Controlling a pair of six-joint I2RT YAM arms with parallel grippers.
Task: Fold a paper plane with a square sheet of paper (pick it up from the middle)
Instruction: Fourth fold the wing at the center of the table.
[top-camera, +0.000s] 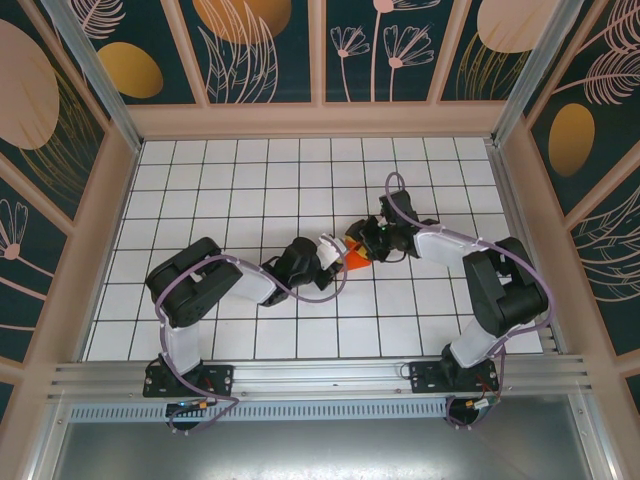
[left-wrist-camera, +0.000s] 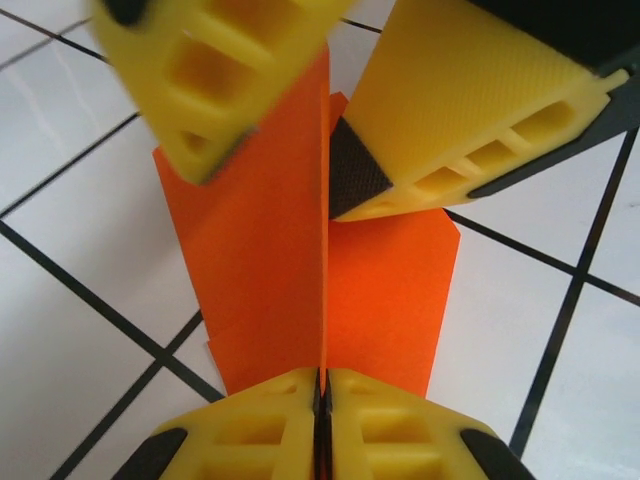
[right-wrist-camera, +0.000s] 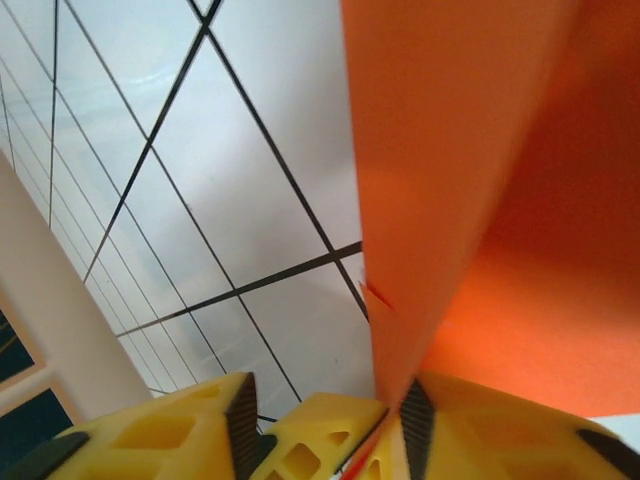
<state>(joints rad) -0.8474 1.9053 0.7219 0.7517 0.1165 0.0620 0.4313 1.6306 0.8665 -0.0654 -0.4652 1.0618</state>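
Note:
The square sheet of paper (left-wrist-camera: 255, 260) is orange-red and folded narrow, plane-like, with an upright centre crease and a flap spread to each side over the tiles. My left gripper (left-wrist-camera: 322, 385) is shut on the near end of that crease. In the top view the paper (top-camera: 356, 262) sits mid-table between the left gripper (top-camera: 338, 254) and the right gripper (top-camera: 370, 243). The right gripper (left-wrist-camera: 285, 175) straddles the far end of the crease with its jaws apart. From the right wrist, the paper (right-wrist-camera: 470, 180) rises beside one pad of the right gripper (right-wrist-camera: 328, 425).
White tiled table (top-camera: 250, 190) with black grid lines, enclosed by patterned walls (top-camera: 320, 50) on three sides. An aluminium rail (top-camera: 320, 375) carries both arm bases at the near edge. Purple cables loop beside each arm.

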